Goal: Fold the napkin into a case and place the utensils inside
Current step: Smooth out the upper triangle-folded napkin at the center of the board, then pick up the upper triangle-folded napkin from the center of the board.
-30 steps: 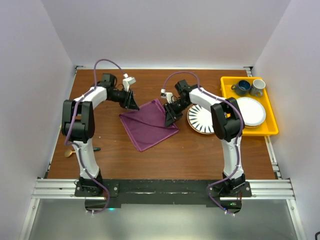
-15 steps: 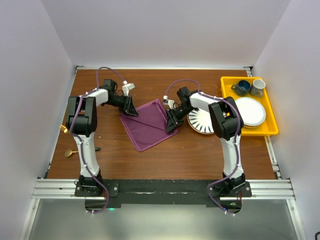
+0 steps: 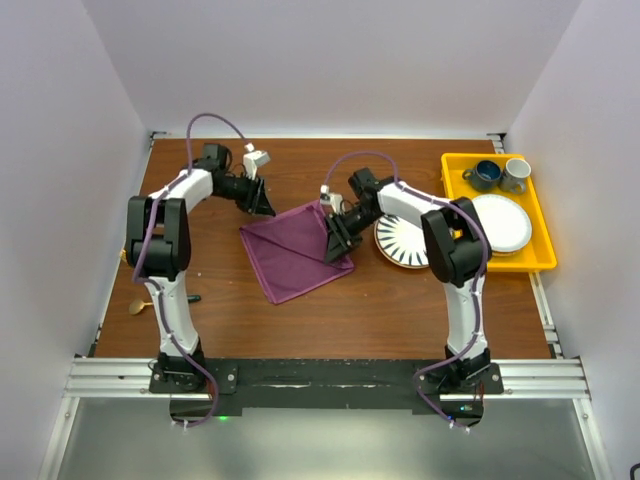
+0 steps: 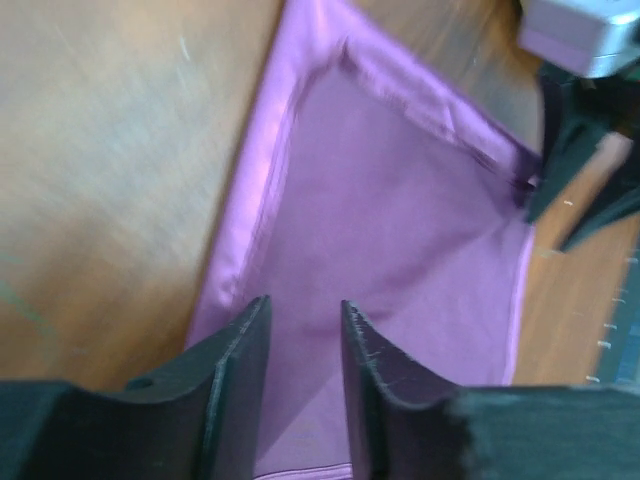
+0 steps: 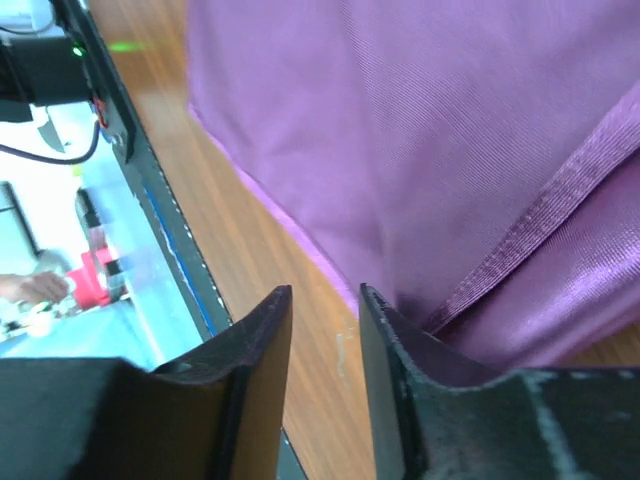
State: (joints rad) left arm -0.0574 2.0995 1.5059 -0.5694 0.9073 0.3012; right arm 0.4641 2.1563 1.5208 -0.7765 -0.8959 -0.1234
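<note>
Both grippers stand a little open and empty at the edges of the napkin, which lies mid-frame on the table.

The left gripper (image 3: 267, 207) hangs at the upper left edge of the napkin (image 3: 296, 256), and its wrist view shows cloth through the gap between its fingers (image 4: 240, 360). The right gripper (image 3: 335, 246) sits over the napkin's right edge, just left of the striped plate (image 3: 402, 246), bare table (image 3: 400, 310) showing between its jaws. In the right wrist view a hemmed edge lies across another layer of cloth. At the upper right, the yellow tray (image 3: 546, 263) holds a white plate (image 3: 506, 224), a blue mug (image 3: 487, 175) and a grey mug (image 3: 516, 173). At lower left, one gold utensil (image 3: 137, 306) peeks out beside the left arm, too small to tell its type. A small dark object (image 3: 191, 297) nearby cannot be made out.
</note>
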